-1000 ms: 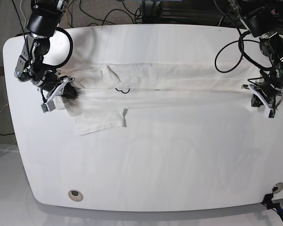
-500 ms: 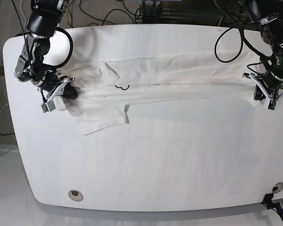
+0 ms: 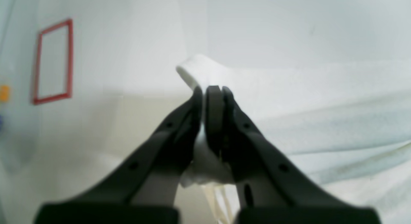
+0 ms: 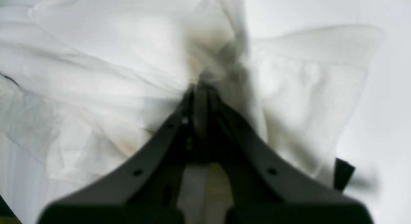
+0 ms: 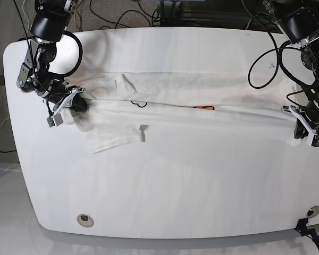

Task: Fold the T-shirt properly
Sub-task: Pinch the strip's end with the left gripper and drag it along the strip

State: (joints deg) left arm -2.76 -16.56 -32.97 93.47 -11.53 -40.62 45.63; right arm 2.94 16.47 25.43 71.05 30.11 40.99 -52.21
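No readable writing anywhere; only a thin black cloud outline (image 5: 139,102) and a bit of orange print (image 5: 204,108) peeking out along the fold of the T-shirt (image 5: 191,90), too small to read. Going left to right in the base view: right gripper (image 5: 69,106) at the far left, clamped tight on a bunched wad of the shirt near the sleeve (image 5: 114,135), which lies flat on the table (image 5: 165,186) just beside it, below the band. From there, the shirt pulled out into a long narrow band across the table toward the far right, creased lengthwise. Small grey round fitting (image 5: 85,218) near the table's front edge, well apart from the cloth. Black cables (image 5: 263,66) looping over the table's back right corner, near but not on the shirt. At the far right, left gripper (image 5: 307,129) pinching the other end of the band, jaws clenched on the fabric. Left wrist view: fingers (image 3: 214,111) closed with a white fold of cloth poking up between them, plus a red-outlined rectangle (image 3: 53,62) off to the left, nothing legible in it. Right wrist view: fingers (image 4: 200,115) shut into a heap of rumpled white fabric, blurry, with a dark shaded pinch right at the tips.
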